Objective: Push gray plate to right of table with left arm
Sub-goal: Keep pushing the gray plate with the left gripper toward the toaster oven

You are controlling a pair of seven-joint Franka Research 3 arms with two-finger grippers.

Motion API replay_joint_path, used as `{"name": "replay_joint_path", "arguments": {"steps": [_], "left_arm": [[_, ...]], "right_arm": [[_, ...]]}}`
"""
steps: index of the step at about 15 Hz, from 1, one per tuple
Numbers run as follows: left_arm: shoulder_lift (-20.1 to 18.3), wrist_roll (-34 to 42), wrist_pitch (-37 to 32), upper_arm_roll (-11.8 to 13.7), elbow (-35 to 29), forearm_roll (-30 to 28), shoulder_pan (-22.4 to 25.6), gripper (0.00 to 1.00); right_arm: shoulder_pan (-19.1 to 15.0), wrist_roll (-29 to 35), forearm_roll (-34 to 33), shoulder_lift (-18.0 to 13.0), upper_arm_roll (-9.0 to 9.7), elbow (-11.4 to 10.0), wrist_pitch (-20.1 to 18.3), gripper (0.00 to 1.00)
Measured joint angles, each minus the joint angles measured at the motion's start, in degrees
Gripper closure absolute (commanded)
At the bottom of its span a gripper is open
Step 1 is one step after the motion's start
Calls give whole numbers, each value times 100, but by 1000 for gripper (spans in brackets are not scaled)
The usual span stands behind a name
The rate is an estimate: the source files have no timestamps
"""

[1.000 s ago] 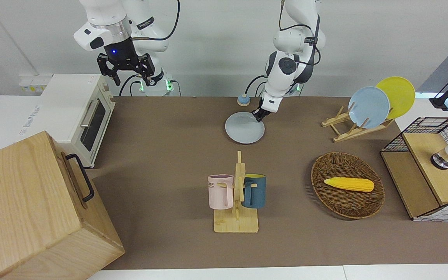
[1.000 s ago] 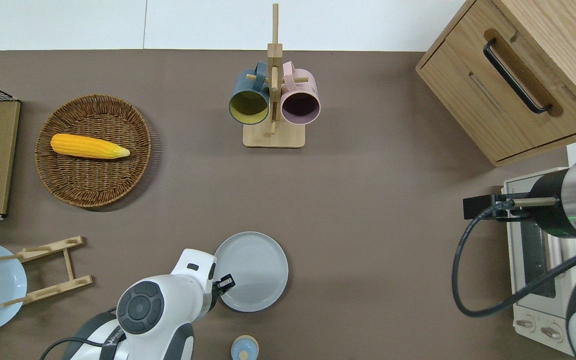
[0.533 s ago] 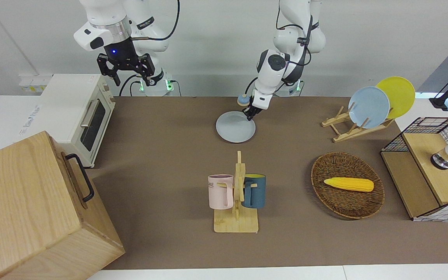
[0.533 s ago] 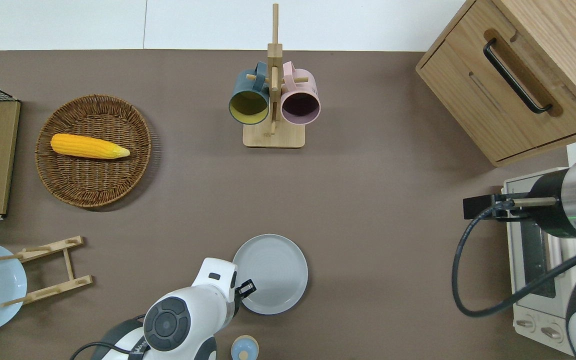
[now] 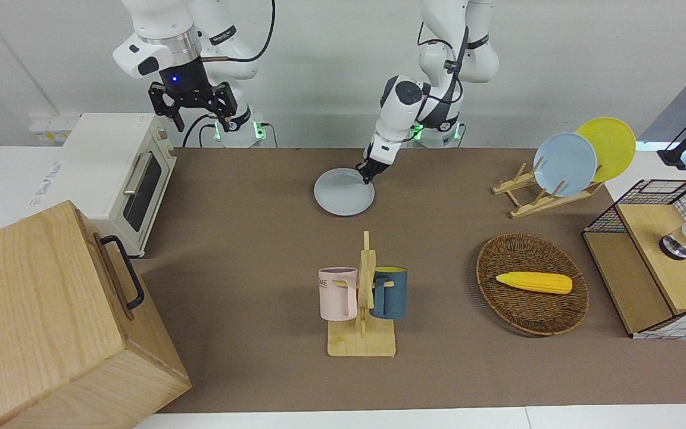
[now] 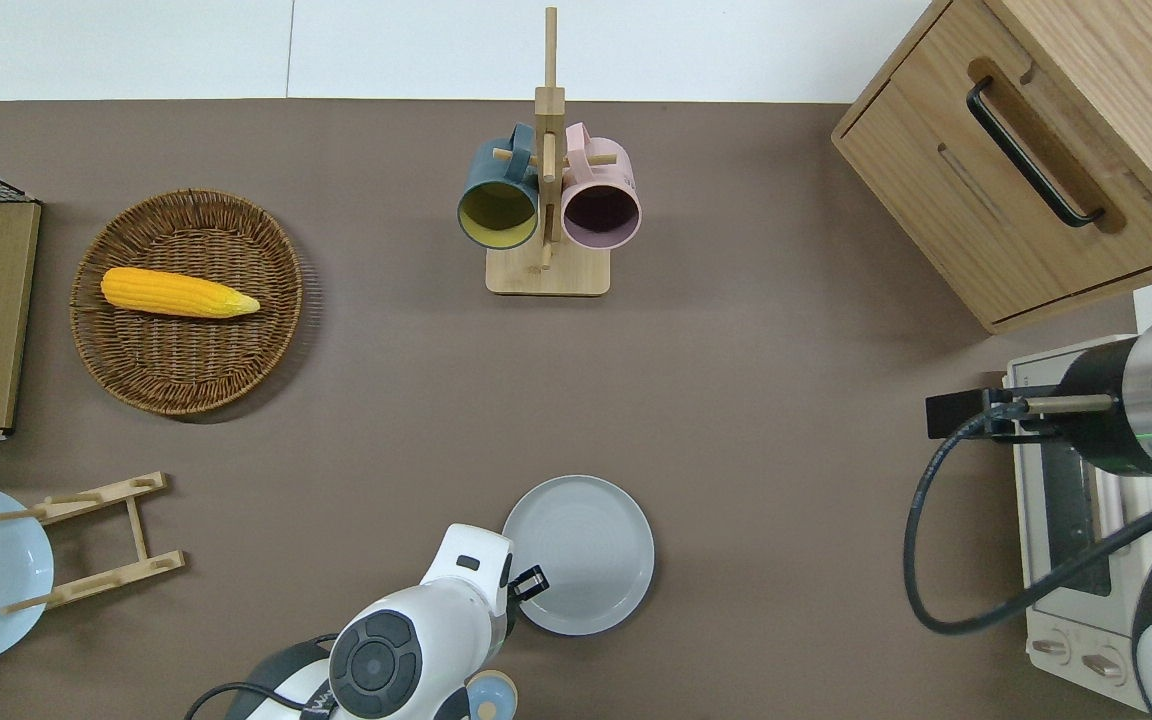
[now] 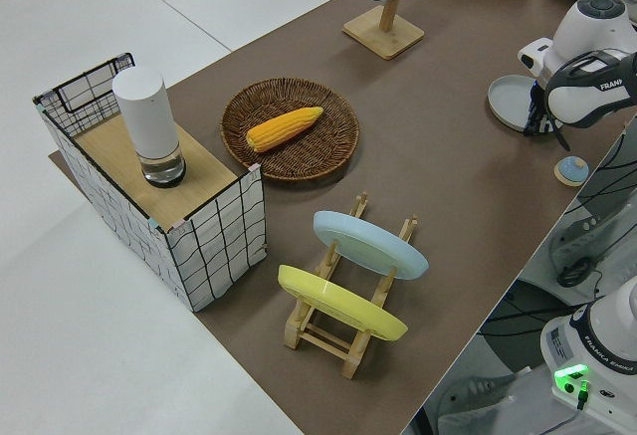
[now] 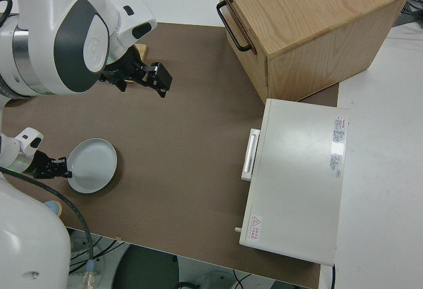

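- Round pale gray plate (image 6: 581,553) lies flat on the matte brown surface (image 6: 776,420), close to the robots' edge, about midway along it.
- Left arm's black two-finger gripper (image 6: 528,585) is low at the plate's rim, on the side toward the left arm's end; it looks to be touching the rim. Its jaws are nearly shut; the plate's rim is held between them.
- Small blue round knob-like piece (image 6: 489,697) sits just nearer to the robots than the gripper, at the surface's edge.
- Toward the right arm's end: a wide bare stretch of brown surface from the plate up to the white toaster oven (image 5: 122,173).
- Light wooden cabinet with a black handle (image 6: 1036,150) takes the corner farthest from the robots at that end, well apart from the plate.
- Wooden mug stand with a teal mug and a pink mug (image 6: 546,200) stands farther from the robots than the plate, with bare surface between.
- Wicker basket holding a yellow corn cob (image 6: 186,300) and a wooden rack with a sky-blue and a yellow plate (image 5: 551,179) are toward the left arm's end, well apart from the gray plate.
- Right arm's gripper (image 5: 191,107) is parked, jaws spread open, empty.
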Motion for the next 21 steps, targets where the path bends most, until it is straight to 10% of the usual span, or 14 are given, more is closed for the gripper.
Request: {"name": "replay_joint_path", "arguments": {"steps": [19, 21], "left_arm": [[1438, -1509, 888, -81, 1324, -139, -786, 1000], [1496, -1529, 887, -82, 1391, -139, -797, 868]], "right_arm": [[0, 0, 0, 0, 0, 0, 0, 5], [0, 0, 0, 0, 0, 0, 0, 5]]}}
